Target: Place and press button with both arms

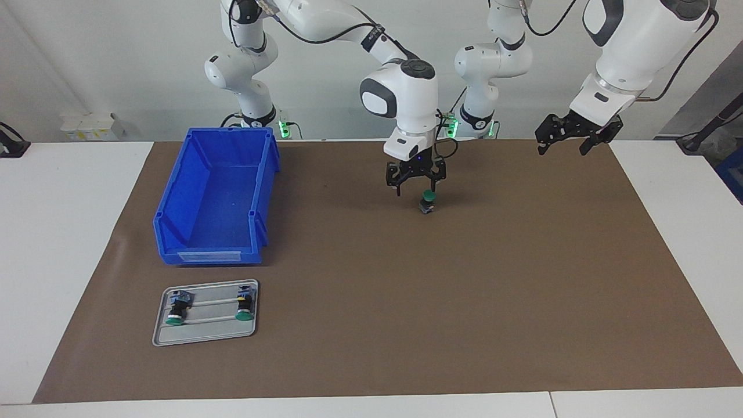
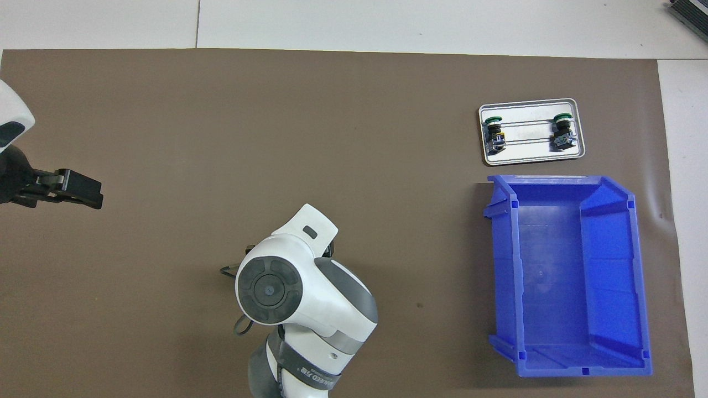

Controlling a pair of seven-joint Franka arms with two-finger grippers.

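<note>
Starting closest to the robots: the right gripper (image 1: 415, 187) hangs low over the middle of the brown paper mat (image 1: 464, 302), claw released and fingers spread. The small push-button with a round green cap and black cylindrical body (image 1: 427, 201) stands upright on the mat right under it, cap up, just below one fingertip and not gripped. Can't tell if that fingertip actually touches the cap.

The left gripper (image 1: 564, 150) waits up in the air over the mat's edge at the left arm's end, claw released too and holding nothing.

Toward the right arm's end sits a big blue plastic bin (image 1: 264, 174). Farther out from the bin is a flat grey metal tray (image 1: 206, 334) with two more green-capped buttons lying on their sides: one (image 1: 244, 305) has a yellow mark, the other (image 1: 177, 309) doesn't.
</note>
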